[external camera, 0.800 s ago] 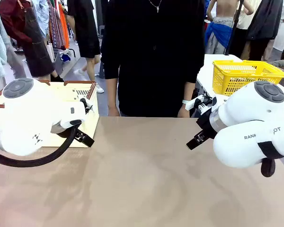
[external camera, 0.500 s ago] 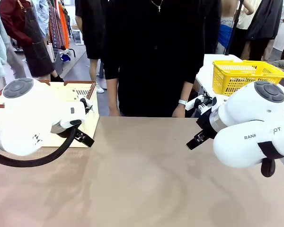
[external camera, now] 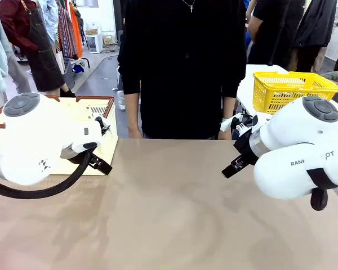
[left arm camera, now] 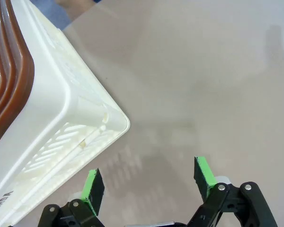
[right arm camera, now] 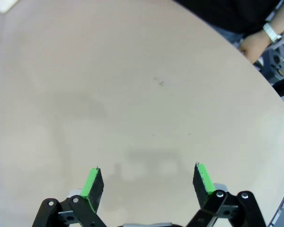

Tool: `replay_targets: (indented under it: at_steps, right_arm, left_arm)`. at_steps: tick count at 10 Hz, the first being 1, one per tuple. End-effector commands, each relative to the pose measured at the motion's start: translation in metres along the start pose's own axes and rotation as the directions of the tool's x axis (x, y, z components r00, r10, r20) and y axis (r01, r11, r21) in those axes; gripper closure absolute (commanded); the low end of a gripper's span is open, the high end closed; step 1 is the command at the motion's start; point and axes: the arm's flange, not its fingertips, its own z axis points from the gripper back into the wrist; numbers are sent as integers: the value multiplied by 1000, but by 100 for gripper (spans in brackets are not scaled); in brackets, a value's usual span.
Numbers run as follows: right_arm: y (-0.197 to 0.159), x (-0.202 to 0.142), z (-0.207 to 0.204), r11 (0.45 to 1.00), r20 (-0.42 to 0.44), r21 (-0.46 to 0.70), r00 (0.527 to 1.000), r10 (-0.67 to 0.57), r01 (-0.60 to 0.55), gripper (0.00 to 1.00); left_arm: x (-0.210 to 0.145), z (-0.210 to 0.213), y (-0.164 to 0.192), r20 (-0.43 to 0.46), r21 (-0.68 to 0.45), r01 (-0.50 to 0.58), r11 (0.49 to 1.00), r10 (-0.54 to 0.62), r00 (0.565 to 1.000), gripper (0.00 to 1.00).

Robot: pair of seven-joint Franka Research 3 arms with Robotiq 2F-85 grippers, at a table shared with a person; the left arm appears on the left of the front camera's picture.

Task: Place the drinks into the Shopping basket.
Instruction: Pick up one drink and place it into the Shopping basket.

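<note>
The drinks are out of view. The Shopping basket [external camera: 104, 121], cream-white with a reddish-brown rim, stands at the table's far left, partly behind my left arm. Its lower corner [left arm camera: 61, 118] lies close to the left of my left gripper [left arm camera: 149, 182], which is open with nothing between its green pads. My right gripper [right arm camera: 146, 182] hangs open over bare table, also holding nothing. In the front view the left gripper [external camera: 100, 163] sits beside the basket's near right corner, and the right gripper [external camera: 234, 165] is at the right side of the table.
A person in black [external camera: 183, 67] stands at the far edge, one hand with a wristwatch [right arm camera: 255, 45] hanging by the table rim. A yellow mesh basket [external camera: 293, 89] rests on a white table at the back right. The tan tabletop [external camera: 169, 208] stretches between the arms.
Neither arm has moved. People in the background have walked on, and the person's hand at the far right edge has shifted slightly.
</note>
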Motion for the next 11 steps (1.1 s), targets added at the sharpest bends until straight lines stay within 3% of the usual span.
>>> replay_targets:
  at_steps: [1,11]
  right_arm:
    - [0,0,0,1000,0,0,1000,0,0,0]
    - [0,0,0,1000,0,0,1000,0,0,0]
  left_arm:
    - [0,0,0,0,0,0,1000,0,1000,0]
    - [0,0,0,0,0,0,1000,0,1000,0]
